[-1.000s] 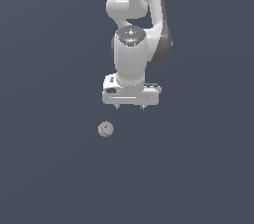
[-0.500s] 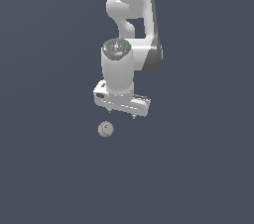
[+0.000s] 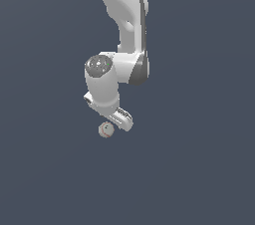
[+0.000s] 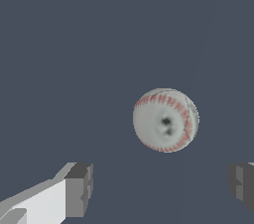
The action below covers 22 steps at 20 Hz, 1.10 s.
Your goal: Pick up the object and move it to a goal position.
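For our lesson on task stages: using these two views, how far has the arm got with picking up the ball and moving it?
Done: the open tool is down beside the ball in the exterior view. In hand: lining up. In the wrist view the ball lies ahead of the gap between the fingers, not yet between them, and nothing touches it. Left: closing on the ball, lifting it and carrying it to the goal, which no picture shows.

Hidden and cut-off parts

In the exterior view the pincer (image 3: 110,119) fingertips sit behind the hand body, so their spread is unreadable there. The wrist view crops both fingers (image 4: 243,187) at the edges. The arm (image 3: 124,10) runs off the top.
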Available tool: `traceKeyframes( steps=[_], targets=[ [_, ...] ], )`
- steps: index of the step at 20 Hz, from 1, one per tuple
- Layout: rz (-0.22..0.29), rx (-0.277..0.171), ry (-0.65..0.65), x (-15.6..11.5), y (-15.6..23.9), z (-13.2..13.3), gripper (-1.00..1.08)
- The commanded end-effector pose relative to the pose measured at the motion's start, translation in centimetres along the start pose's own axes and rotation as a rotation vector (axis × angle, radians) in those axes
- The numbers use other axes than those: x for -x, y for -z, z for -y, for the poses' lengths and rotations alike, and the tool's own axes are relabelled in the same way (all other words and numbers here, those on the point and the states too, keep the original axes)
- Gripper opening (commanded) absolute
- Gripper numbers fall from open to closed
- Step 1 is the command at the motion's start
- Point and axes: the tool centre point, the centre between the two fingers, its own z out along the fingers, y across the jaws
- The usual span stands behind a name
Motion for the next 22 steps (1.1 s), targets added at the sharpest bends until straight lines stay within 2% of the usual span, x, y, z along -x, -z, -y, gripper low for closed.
traceKeyframes(
  steps=[1, 10, 17, 22],
  targets=[
    [0.0, 0.004, -0.066, -0.7, -0.7, -0.7, 1.0],
    [0.0, 0.012, -0.19, -2.0, -2.0, -2.1, 1.0],
    [0.0, 0.013, -0.194, -2.1, -2.4, -2.2, 1.0],
    [0.0, 0.013, -0.196, -2.0, -4.7, -2.3, 1.0]
  ],
)
